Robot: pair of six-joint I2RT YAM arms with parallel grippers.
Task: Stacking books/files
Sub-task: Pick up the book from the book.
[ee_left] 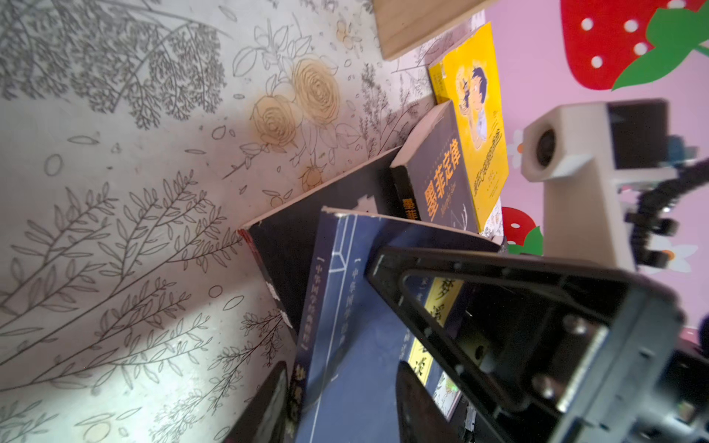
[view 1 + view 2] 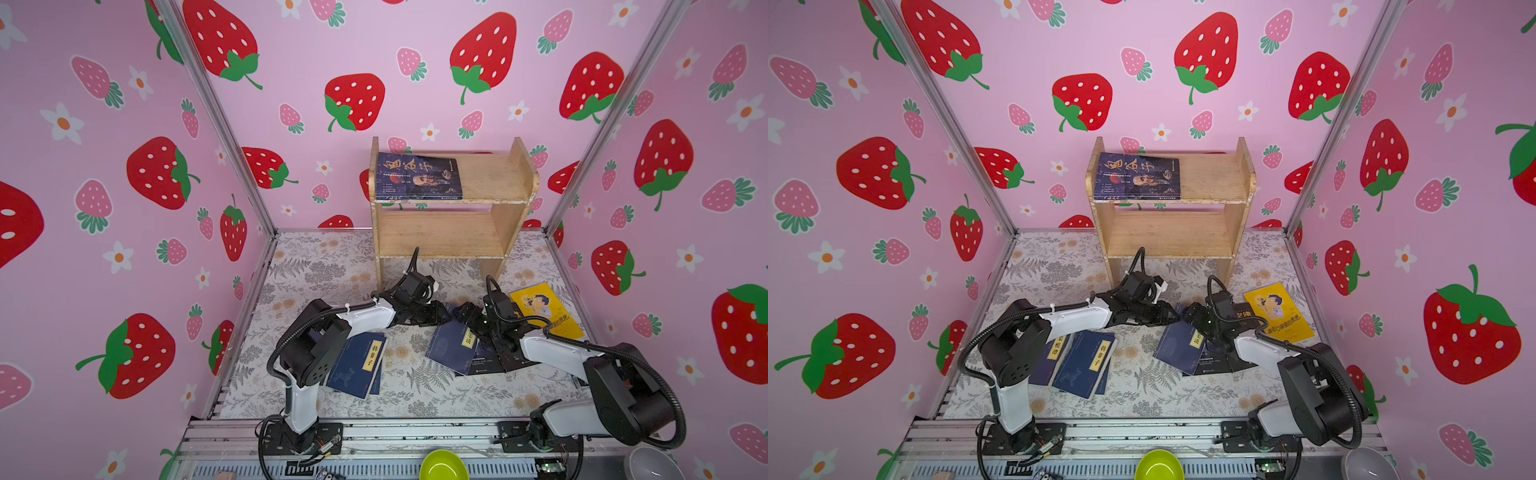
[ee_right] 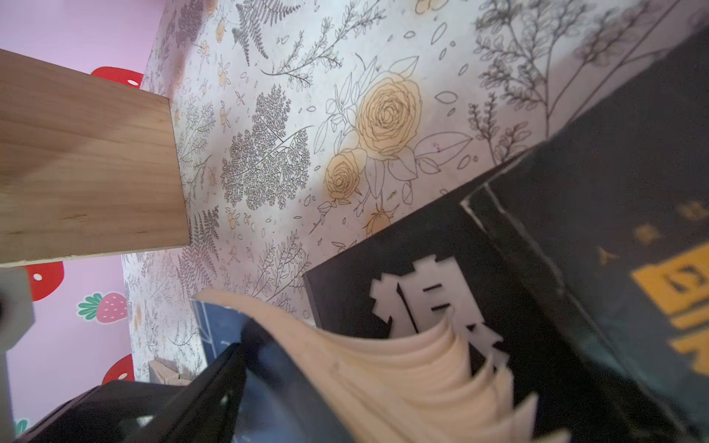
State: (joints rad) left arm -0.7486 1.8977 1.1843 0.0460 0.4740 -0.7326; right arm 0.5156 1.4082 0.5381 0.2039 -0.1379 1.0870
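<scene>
A navy book (image 2: pixel 451 347) with a yellow label lies tilted on two black books (image 2: pixel 486 363) at mid-table. My left gripper (image 1: pixel 345 406) straddles its spine edge, one finger under the spine and one over the cover; whether they press is unclear. My right gripper (image 2: pixel 467 311) stands open at the book's far edge, one finger (image 1: pixel 498 326) across the label, and fanned pages (image 3: pixel 383 364) hide its jaws. A yellow book (image 2: pixel 548 311) lies to the right. More navy books (image 2: pixel 1088 361) lie under the left arm. A blue portrait book (image 2: pixel 419 176) rests on the shelf's top board.
The wooden shelf (image 2: pixel 494 174) stands at the back, its legs (image 3: pixel 88 161) just behind both grippers. Pink walls close in on three sides. A metal rail (image 2: pixel 415 432) runs along the front, with a green bowl (image 2: pixel 442 465) and a grey bowl (image 2: pixel 652 465) beyond it.
</scene>
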